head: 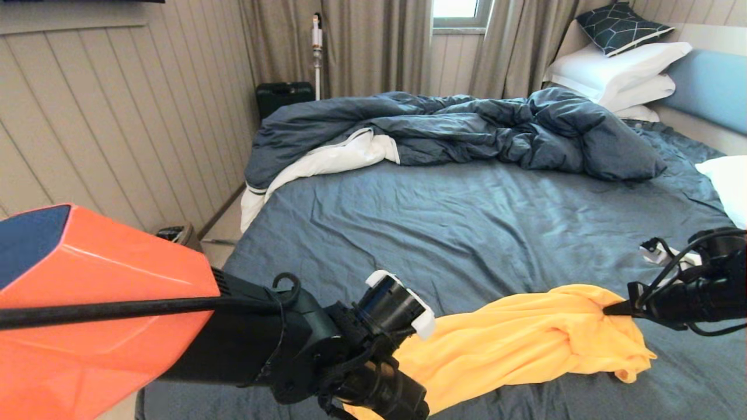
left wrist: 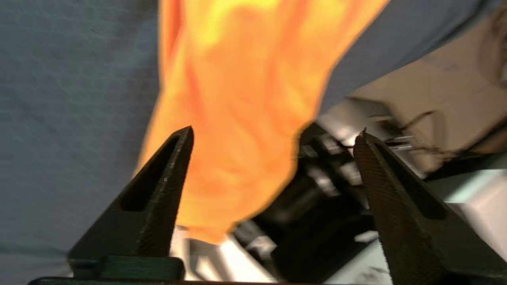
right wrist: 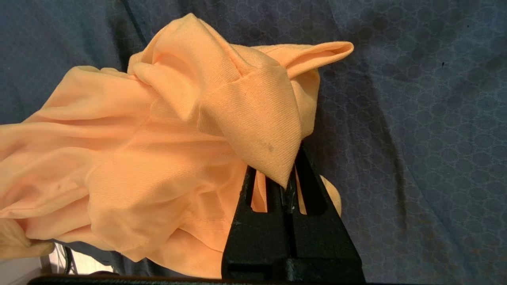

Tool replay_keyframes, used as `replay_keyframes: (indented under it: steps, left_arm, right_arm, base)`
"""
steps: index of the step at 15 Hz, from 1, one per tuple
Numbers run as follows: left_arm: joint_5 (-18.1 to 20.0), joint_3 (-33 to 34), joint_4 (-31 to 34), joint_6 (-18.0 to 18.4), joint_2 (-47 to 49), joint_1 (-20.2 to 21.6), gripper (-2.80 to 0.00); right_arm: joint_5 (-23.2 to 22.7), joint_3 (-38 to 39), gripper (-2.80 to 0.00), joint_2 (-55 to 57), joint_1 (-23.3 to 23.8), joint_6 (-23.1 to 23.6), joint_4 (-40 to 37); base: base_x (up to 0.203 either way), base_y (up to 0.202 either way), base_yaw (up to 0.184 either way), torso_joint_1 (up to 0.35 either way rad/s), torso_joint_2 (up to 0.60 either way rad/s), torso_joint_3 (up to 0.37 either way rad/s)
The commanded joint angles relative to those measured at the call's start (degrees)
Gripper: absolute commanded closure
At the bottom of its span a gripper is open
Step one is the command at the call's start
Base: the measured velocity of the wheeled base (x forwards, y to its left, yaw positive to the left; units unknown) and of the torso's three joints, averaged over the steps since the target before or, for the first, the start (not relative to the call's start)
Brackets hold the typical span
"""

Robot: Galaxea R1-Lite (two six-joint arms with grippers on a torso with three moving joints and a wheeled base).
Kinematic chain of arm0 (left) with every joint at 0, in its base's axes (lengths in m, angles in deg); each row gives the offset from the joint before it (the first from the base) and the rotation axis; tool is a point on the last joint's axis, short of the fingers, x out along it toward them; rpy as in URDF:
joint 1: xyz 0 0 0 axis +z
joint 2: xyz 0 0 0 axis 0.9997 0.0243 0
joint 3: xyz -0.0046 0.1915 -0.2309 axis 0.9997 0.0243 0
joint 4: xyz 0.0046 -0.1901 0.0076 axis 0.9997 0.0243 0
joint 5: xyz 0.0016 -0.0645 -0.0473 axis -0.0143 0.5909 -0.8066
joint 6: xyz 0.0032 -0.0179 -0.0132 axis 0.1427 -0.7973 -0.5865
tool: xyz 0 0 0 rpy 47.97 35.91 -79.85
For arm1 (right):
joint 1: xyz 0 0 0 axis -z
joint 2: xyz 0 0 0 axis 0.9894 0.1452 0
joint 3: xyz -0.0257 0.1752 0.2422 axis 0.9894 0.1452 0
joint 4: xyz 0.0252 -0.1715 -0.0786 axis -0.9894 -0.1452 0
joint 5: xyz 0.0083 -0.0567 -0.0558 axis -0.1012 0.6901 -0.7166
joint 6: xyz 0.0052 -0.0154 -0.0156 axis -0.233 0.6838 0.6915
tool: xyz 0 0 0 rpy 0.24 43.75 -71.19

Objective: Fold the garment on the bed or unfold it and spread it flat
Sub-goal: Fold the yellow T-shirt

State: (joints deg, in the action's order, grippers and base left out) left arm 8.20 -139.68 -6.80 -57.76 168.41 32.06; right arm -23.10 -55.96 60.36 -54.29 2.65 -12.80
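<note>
The yellow-orange garment [head: 525, 341] lies bunched in a twisted band along the near edge of the bed [head: 467, 221], on the slate-blue sheet. My right gripper [head: 613, 308] is shut on the garment's right end; in the right wrist view its fingers [right wrist: 257, 221] pinch a fold of the fabric [right wrist: 158, 150] just above the sheet. My left gripper [left wrist: 277, 132] stands open at the garment's left end, low at the bed's edge. The cloth [left wrist: 237, 118] hangs just beyond its fingertips, against one finger [left wrist: 158, 198], and is not gripped.
A dark blue duvet [head: 455, 125] with white lining is heaped across the far half. White pillows [head: 618, 73] and a patterned cushion [head: 621, 26] sit at the headboard, another white pillow [head: 729, 181] at the right. A wall and floor gap run along the left.
</note>
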Motion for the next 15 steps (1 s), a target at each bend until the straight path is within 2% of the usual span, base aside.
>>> replay_keyframes:
  steps: [1,3,9,10,15]
  left_arm:
    - [-1.53,-0.28,-0.12,3.18,1.72,-0.14,-2.8]
    - [-3.31,-1.4,-0.26,3.96,3.37,-0.14,-2.8]
    - [-3.23,-2.2,-0.97,3.97,5.48,-0.05,-2.8]
    - [-3.23,-2.2,-0.97,3.97,5.3,-0.05,0.0]
    - [-3.32,-2.28,-1.06,3.97,5.3,-0.05,0.0]
  right_arm:
    - [-0.55,0.08,0.0,-0.11,0.05,0.06,-0.03]
    - [-0.64,0.16,0.0,-0.11,0.14,0.06,-0.03]
    - [-1.08,-0.01,0.0,-0.02,0.23,0.06,-0.03]
    - [-1.08,-0.01,0.0,-0.02,0.23,-0.02,-0.05]
    - [-1.08,0.08,0.0,-0.02,0.23,-0.02,-0.12]
  base:
    - [0.0,0.0,0.0,0.0,0.0,0.0]
    - [0.0,0.0,0.0,0.0,0.0,0.0]
    - [0.0,0.0,0.0,0.0,0.0,0.0]
    - [0.0,0.0,0.0,0.0,0.0,0.0]
    - [0.0,0.0,0.0,0.0,0.0,0.0]
